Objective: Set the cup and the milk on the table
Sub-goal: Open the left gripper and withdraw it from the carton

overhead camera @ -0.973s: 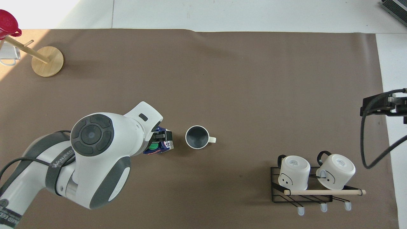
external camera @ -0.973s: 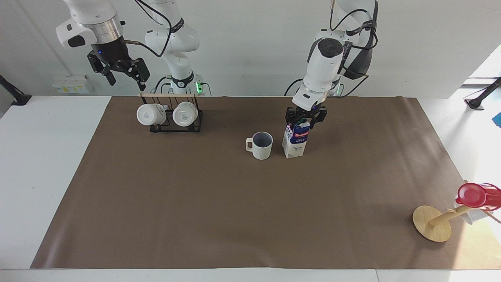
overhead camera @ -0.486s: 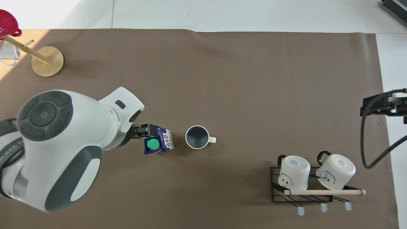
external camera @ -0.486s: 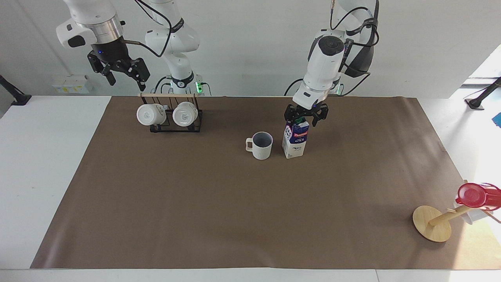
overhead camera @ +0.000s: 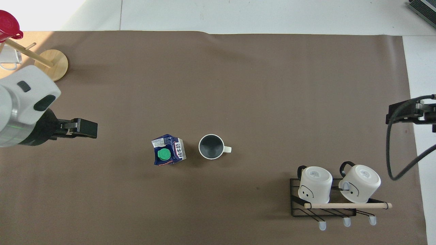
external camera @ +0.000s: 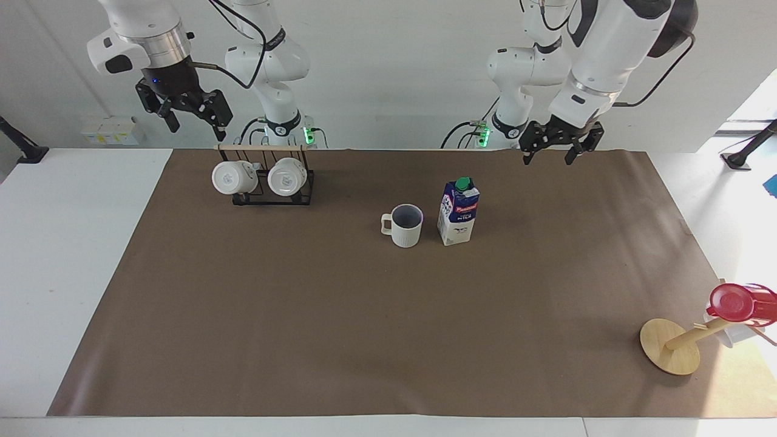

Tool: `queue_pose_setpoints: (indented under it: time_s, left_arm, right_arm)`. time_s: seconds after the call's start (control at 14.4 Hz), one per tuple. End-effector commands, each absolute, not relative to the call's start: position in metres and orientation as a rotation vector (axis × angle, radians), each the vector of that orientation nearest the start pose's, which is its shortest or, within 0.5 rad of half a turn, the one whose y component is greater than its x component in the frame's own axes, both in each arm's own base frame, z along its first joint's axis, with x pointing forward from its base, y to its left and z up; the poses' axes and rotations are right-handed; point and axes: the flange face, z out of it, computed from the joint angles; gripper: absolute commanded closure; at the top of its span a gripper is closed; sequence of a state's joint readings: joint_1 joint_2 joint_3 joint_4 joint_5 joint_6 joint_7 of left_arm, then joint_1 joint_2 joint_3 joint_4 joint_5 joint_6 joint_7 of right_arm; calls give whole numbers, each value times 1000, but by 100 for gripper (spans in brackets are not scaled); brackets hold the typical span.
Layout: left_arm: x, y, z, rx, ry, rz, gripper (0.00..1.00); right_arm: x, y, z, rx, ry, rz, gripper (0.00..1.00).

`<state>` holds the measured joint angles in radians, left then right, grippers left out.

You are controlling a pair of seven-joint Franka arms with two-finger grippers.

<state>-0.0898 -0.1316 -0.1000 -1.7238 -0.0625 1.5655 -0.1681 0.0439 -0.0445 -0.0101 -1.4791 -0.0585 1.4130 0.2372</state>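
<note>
The cup (external camera: pixel 406 225) and milk (external camera: pixel 459 212) were seen upright on the desk (external camera: pixel 79 255); both claws, left (external camera: pixel 559 147) and right (external camera: pixel 189 112), were released, best kept clear.

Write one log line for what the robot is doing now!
cup: on mat | milk: upright beside cup | left gripper: open, raised | right gripper: open, waiting

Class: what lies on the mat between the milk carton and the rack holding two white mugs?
The cup, upright beside the milk carton; then bare mat up to the rack. The overhead view shows it.

The milk (overhead camera: pixel 168 154) carton's top bears the Chinese characters 纯牛奶; its red logo is unreadable.
</note>
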Motion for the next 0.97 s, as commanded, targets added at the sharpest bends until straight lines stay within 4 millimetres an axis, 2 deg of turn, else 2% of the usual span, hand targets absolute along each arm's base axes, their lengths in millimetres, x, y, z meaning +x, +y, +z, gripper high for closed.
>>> queue_pose_setpoints:
  time_s: [0.0, 0.14, 0.9]
  left_arm:
    - [498, -86, 642, -3168, 29, 81, 0]
    - [499, -72, 642, -3170, 56, 92, 0]
    - [499, -73, 644, -3172, 47, 76, 0]
  right_arm:
    - [522, 6, 680, -3159, 317, 28, 0]
    - [522, 5, 681, -3157, 318, 24, 0]
    - [522, 5, 681, -3159, 319, 23, 0]
